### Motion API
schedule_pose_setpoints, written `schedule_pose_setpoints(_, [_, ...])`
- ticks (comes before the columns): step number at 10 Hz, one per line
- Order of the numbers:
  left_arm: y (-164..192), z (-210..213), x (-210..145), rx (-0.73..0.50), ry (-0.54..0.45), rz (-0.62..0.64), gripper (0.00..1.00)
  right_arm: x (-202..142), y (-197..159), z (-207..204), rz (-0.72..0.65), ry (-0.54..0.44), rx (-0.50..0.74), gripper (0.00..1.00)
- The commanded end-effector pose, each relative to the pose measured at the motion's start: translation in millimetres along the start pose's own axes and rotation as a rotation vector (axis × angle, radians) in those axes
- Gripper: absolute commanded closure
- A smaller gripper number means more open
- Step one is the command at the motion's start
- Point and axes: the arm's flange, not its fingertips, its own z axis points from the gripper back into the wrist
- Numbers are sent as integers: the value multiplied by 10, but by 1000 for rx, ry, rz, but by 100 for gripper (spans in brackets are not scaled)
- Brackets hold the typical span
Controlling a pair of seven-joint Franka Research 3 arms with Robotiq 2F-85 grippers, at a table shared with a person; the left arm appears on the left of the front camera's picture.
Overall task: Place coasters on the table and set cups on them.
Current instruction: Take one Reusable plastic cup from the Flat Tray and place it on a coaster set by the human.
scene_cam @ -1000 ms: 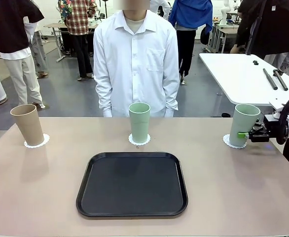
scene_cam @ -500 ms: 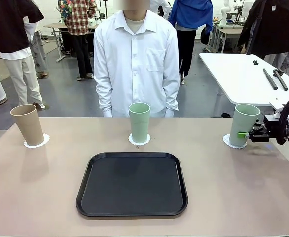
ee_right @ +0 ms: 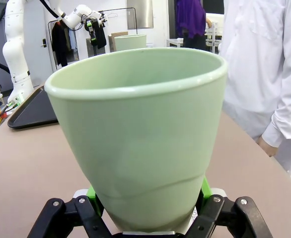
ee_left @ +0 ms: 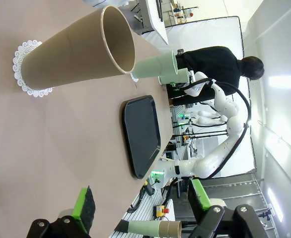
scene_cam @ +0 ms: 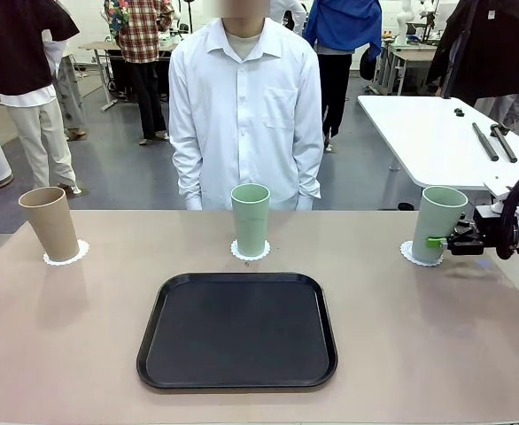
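On the beige table (scene_cam: 65, 354) stand three cups, each on a lacy white coaster. The tan cup (scene_cam: 51, 223) rests on the left coaster (scene_cam: 68, 255), and a mint cup (scene_cam: 251, 219) on the middle coaster (scene_cam: 251, 253). At the right, a second mint cup (scene_cam: 438, 223) stands on its coaster (scene_cam: 410, 255) with my right gripper (scene_cam: 437, 241) shut around its lower half. In the right wrist view the green pads (ee_right: 92, 193) press both sides of this cup (ee_right: 140, 129). My left gripper (ee_left: 141, 203) is open, well back from the tan cup (ee_left: 81, 52) and its coaster (ee_left: 22, 69).
A black tray (scene_cam: 237, 329) lies in the middle of the table, nearer my side. A person in a white shirt (scene_cam: 244, 106) stands at the far edge behind the middle cup. A white table with dark tools (scene_cam: 445, 133) stands at the back right.
Cups, coasters and right gripper have not moved. A dark shape at the front view's right edge has drawn back mostly out of the picture.
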Motion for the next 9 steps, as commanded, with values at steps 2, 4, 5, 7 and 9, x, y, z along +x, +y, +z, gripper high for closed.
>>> schedule_pose_setpoints(2, [-15, 15, 2, 1, -8, 3, 0, -22, -31, -28, -2, -5, -1, 17])
schedule_pose_setpoints(4, [-15, 15, 2, 1, -8, 3, 0, -32, -48, -37, -8, -4, -8, 17])
schedule_pose_setpoints(5, [-15, 15, 2, 1, -8, 3, 0, -44, -52, -42, -11, 1, -9, 17])
schedule_pose_setpoints(7, [-15, 15, 2, 1, -8, 3, 0, -53, -55, -48, -21, 1, 2, 17])
schedule_pose_setpoints(9, [-15, 15, 2, 1, -8, 3, 0, -44, -40, -53, -18, 7, 8, 0])
